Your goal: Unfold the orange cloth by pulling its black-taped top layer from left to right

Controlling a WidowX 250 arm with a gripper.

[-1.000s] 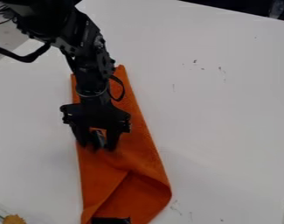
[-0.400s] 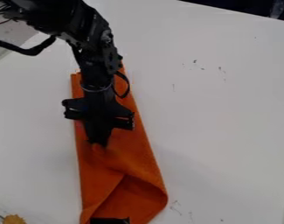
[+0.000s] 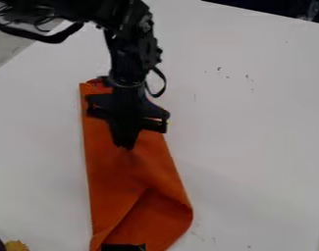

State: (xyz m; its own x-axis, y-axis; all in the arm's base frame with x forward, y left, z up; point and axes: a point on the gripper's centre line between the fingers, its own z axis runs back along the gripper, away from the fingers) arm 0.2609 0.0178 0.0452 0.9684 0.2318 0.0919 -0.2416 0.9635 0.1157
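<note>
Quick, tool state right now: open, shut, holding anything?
Tool: closed, its tips together at the orange cloth; whether it pinches any fabric can't be told.

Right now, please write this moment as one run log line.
gripper: closed, tips at orange cloth | cloth: on white table, lower end folded | grip: unclear

I'm reaching my black arm (image 3: pixel 130 46) in from the top, my hand (image 3: pixel 125 147) pointing down, its fingers (image 3: pixel 122 131) pressing together.
</note>
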